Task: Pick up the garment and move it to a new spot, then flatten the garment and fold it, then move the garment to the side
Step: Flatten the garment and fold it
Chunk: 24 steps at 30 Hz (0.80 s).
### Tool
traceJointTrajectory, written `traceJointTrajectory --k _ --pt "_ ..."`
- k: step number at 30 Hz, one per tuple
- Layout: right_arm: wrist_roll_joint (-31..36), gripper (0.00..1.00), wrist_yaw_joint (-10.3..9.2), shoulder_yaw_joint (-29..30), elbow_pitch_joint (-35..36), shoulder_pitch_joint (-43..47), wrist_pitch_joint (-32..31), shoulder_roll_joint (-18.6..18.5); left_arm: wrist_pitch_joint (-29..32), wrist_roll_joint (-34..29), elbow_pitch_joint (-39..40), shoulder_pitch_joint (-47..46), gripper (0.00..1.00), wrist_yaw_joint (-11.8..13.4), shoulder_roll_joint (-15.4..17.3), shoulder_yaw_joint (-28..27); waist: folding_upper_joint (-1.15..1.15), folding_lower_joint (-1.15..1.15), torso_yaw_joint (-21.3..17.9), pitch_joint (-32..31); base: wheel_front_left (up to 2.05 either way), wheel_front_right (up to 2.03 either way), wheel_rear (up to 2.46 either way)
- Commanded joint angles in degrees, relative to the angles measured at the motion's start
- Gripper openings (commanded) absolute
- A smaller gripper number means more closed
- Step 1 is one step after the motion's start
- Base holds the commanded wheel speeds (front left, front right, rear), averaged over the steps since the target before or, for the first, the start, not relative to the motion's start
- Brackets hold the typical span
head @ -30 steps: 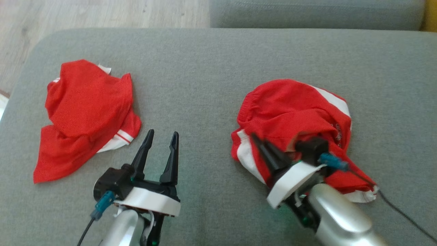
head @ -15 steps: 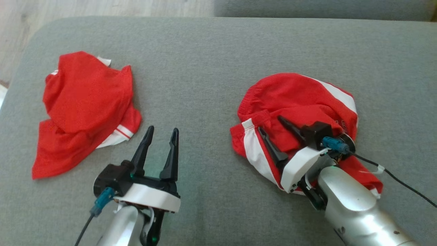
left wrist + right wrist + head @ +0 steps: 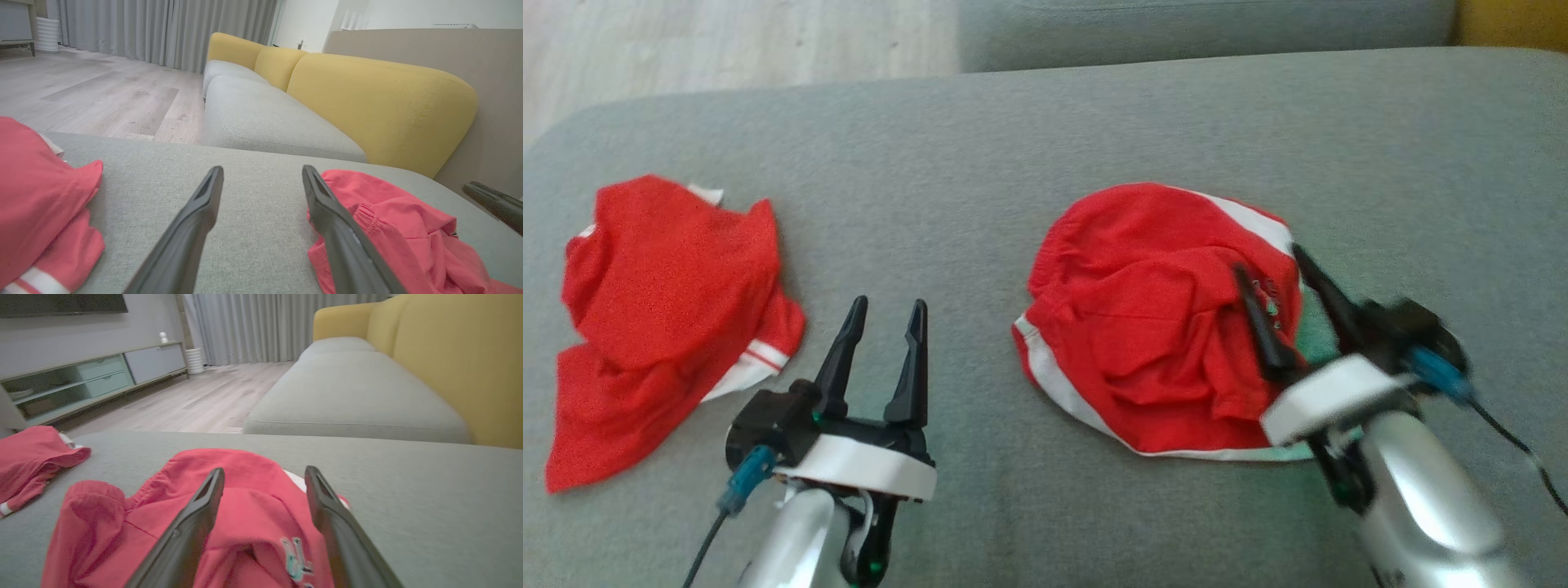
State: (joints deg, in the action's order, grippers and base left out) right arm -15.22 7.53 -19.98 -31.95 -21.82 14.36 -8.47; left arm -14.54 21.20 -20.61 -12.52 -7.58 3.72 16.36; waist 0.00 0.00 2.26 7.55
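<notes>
The garment (image 3: 1152, 327) is bright red, with a white stripe along its edge and a small print (image 3: 296, 559) in teal. The other garment (image 3: 662, 310) is the same red, and its white hem carries one thin red line. The sofa seat (image 3: 1013, 147) under them is plain grey, and the sofa back (image 3: 367, 102) is mustard yellow. The floor (image 3: 727, 41) is pale wood with a light grain; the curtains (image 3: 163, 32) are grey. The left gripper (image 3: 888, 306) and the right gripper (image 3: 1270, 261) have black jaws, each with a white band (image 3: 866, 469), a silver forearm (image 3: 1429, 506) and a blue plug (image 3: 743, 482).
</notes>
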Motion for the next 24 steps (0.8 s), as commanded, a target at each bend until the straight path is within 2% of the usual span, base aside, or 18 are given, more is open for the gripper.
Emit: traceJointTrajectory --k 1,5,10,16,21,24 --pt "1.4 1.00 -0.04 2.0 3.7 2.0 0.6 -0.1 -0.5 -0.2 1.6 -1.1 1.00 0.1 1.2 -2.4 0.00 0.00 -1.4 -0.6 0.00 0.00 0.00" --pt "4.6 1.00 -0.04 9.6 10.2 7.8 0.6 1.5 -0.5 -0.1 1.7 -1.0 1.00 0.1 1.9 -2.4 0.00 0.00 -3.2 -1.0 0.00 0.00 0.00" --pt "8.0 1.00 -0.04 16.1 16.9 15.0 0.6 3.9 -0.5 -0.1 1.8 -0.7 1.00 0.1 2.3 -2.3 0.00 0.00 -5.3 -1.3 0.00 0.00 0.00" --pt "10.4 1.00 -0.04 17.5 19.0 19.5 0.6 5.3 -0.5 0.4 2.0 -0.3 1.00 0.1 2.2 -2.4 0.00 0.00 -6.5 -1.6 0.00 0.00 0.00" --pt "10.6 1.00 -0.04 17.9 20.0 18.8 0.6 5.5 -0.5 0.7 1.9 -0.4 1.00 0.1 2.3 -1.4 0.00 0.00 -6.8 -1.7 0.00 0.00 0.00" --pt "9.9 1.00 -0.04 18.2 20.3 18.2 0.6 5.6 -0.5 0.6 1.2 -1.2 1.00 0.1 3.4 1.1 0.00 0.00 -6.7 -1.4 0.00 0.00 0.00"
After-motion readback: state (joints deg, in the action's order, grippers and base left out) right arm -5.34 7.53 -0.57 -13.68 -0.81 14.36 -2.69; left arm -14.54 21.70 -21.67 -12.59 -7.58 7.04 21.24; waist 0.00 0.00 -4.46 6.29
